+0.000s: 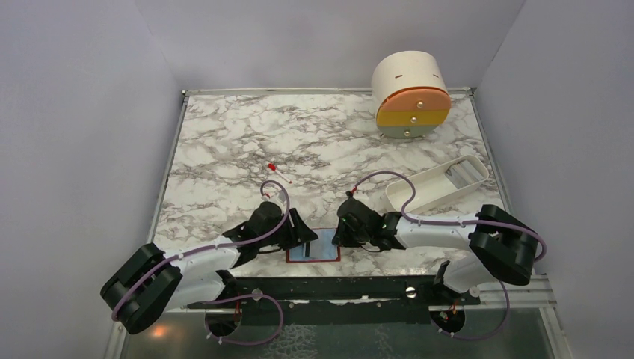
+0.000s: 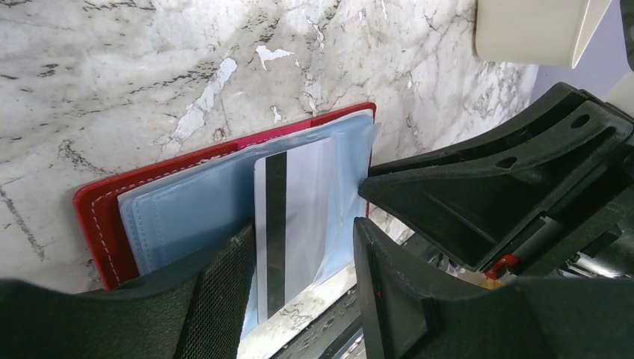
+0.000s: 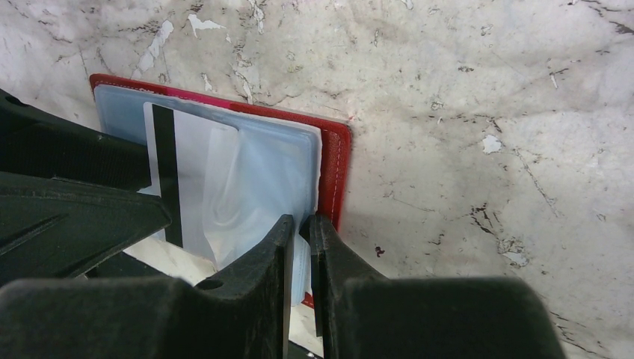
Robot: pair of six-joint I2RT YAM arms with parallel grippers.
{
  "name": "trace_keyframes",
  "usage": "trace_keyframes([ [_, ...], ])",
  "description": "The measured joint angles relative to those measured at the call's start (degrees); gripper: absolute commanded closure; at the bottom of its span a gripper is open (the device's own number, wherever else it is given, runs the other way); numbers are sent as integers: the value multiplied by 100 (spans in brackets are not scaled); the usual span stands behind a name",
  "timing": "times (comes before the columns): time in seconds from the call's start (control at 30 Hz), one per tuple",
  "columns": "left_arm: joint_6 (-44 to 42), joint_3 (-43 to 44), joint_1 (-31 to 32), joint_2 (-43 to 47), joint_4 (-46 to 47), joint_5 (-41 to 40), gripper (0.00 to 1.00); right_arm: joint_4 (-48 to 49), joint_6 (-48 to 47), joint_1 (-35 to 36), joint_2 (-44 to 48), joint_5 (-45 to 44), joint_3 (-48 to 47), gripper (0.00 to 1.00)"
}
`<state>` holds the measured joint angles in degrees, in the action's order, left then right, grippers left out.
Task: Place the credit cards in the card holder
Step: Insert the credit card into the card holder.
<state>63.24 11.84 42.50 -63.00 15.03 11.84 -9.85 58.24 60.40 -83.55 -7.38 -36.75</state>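
The red card holder [image 1: 314, 258] lies open near the table's front edge, its clear bluish sleeves facing up [image 2: 97, 217] [image 3: 333, 172]. One pale credit card [image 2: 299, 217] with a black stripe sits partly inside a sleeve, and its striped end sticks out to the left. My left gripper [image 2: 303, 292] is open, with its fingers on either side of the card. My right gripper [image 3: 303, 232] is shut on the right-hand edge of the clear sleeve, holding it lifted. Both grippers [image 1: 303, 241] [image 1: 340, 238] meet over the holder.
A round cream drawer unit [image 1: 410, 93] stands at the back right. A white oblong tray [image 1: 437, 183] lies just behind my right arm. A small red-tipped stick [image 1: 278, 172] lies mid-table. The black front rail [image 1: 336, 288] runs just below the holder.
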Motion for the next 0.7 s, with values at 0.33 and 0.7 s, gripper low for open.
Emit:
trace_keyframes([
  [0.33, -223, 271, 2, 59, -590, -98, 47, -20, 9, 2, 188, 9, 92, 76],
  [0.7, -286, 332, 0, 92, -780, -138, 49, 0, 7, 2, 448, 98, 417, 80],
])
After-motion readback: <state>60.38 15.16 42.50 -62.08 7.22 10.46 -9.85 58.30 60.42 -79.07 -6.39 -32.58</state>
